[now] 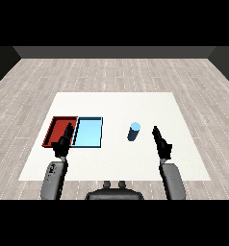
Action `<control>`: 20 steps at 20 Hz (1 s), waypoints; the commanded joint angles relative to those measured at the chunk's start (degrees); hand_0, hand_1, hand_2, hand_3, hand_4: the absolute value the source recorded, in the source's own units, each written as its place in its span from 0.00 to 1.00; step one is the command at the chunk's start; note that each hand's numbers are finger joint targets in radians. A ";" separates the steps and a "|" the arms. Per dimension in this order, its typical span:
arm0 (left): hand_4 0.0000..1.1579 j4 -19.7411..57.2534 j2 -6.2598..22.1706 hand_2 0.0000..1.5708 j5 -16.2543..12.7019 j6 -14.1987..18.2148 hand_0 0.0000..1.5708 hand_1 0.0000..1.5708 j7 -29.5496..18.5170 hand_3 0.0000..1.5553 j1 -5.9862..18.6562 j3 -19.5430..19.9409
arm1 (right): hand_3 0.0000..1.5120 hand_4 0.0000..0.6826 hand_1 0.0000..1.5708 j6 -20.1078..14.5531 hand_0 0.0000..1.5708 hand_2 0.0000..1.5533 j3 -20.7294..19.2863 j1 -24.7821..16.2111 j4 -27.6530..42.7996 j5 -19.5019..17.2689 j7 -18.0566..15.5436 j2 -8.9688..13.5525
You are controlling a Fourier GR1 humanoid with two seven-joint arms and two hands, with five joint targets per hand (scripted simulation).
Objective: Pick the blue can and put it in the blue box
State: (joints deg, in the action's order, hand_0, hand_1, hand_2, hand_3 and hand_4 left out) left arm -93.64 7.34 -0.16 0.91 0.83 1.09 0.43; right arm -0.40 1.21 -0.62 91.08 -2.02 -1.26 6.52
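A blue can [133, 131] stands upright on the white table, right of centre. The light blue tray [88, 132] lies to its left with nothing in it. My right hand [161, 143] hovers just right of the can, fingers straight and pointing forward, a small gap apart from it. My left hand [63, 142] is over the near right corner of the red tray [57, 129], fingers straight, holding nothing.
The red tray touches the blue tray's left side. The white table [116, 105] reaches well beyond the trays at the back and right, with a grey wooden floor around it.
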 commanded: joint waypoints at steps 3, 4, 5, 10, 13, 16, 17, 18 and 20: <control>0.00 2.29 -1.30 0.00 0.75 -1.19 0.00 0.00 -0.51 0.00 -0.66 -0.54 | 0.00 0.00 0.00 2.34 0.00 0.00 -5.84 7.85 -7.54 3.04 0.28 1.82; 0.00 3.03 -1.52 0.00 0.81 -1.39 0.00 0.00 -0.64 0.00 -0.89 -0.89 | 0.00 0.00 0.00 3.07 0.00 0.00 -7.26 10.31 -10.15 3.84 0.09 2.85; 0.00 3.78 -1.75 0.00 0.87 -1.60 0.00 0.00 -0.78 0.00 -1.10 -1.23 | 0.00 0.00 0.00 3.82 0.00 0.00 -8.59 12.74 -12.89 4.55 -0.22 3.89; 0.00 -0.18 -5.13 0.00 -6.27 -3.27 0.00 0.00 -18.52 0.00 1.87 2.79 | 0.00 0.00 0.00 11.31 0.00 0.00 -9.85 13.76 -9.48 14.15 -12.18 0.80; 0.00 3.83 -6.66 0.00 -4.90 -5.02 0.00 0.00 -26.59 0.00 -1.27 0.99 | 0.00 0.00 0.00 15.55 0.00 0.00 -12.52 13.20 -14.34 16.12 -16.51 3.23; 0.00 5.01 -5.98 0.00 -5.91 -6.06 0.00 0.00 -28.23 0.00 -1.24 1.91 | 0.00 0.00 0.00 16.74 0.00 0.00 -13.39 14.53 -16.53 16.02 -16.51 5.06; 0.00 2.89 -7.25 0.00 -4.22 -2.97 0.00 0.00 -27.60 0.00 -2.08 -1.38 | 0.00 0.00 0.00 14.91 0.00 0.00 -12.59 15.95 -17.97 14.61 -18.11 3.52; 0.00 5.82 -6.30 0.00 -5.21 -3.94 0.00 0.00 -25.08 0.00 2.25 1.49 | 0.00 0.00 0.00 13.67 0.00 0.00 -11.79 16.92 -18.60 14.25 -18.03 2.29; 0.00 2.54 -5.05 0.00 -6.72 -6.82 0.00 0.00 -26.81 0.00 -3.62 1.67 | 0.00 0.00 0.00 18.54 0.00 0.00 -13.58 14.36 -21.37 15.51 -21.51 5.07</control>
State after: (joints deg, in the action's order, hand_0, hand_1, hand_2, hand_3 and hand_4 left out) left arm -90.59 1.51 -5.62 -4.06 -24.47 -0.51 1.44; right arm 14.31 -11.09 15.12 73.92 12.78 -17.75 10.10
